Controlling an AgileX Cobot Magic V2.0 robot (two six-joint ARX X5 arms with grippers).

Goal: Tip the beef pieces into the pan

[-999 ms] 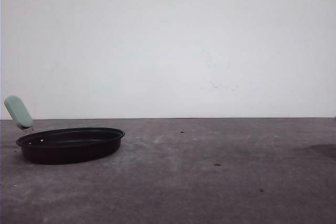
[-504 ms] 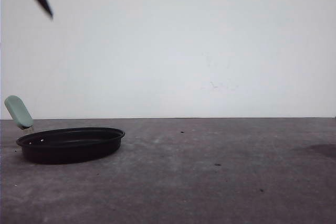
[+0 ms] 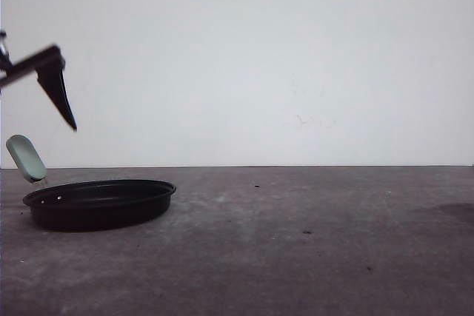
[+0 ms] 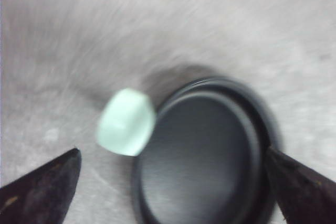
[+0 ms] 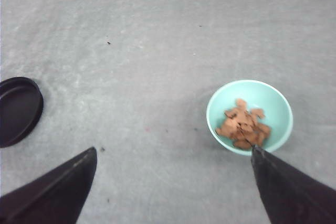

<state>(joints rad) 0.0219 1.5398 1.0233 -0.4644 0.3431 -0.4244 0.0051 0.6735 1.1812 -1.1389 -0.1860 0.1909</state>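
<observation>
Our left gripper (image 3: 59,101) has dropped lower since half a second ago and now hangs above the pan's handle (image 3: 26,158), its fingers spread wide with nothing between them. On the grey bench (image 3: 296,242) we see the black pan (image 3: 100,203) at the left edge, empty. Our right gripper (image 5: 173,192) is spread apart too, hovering near the teal bowl (image 5: 250,116) holding the beef pieces (image 5: 242,124). We read no writing anywhere.

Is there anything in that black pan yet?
Empty. The pan shows a bare black bottom from above, while the beef pieces sit in the teal bowl.
</observation>
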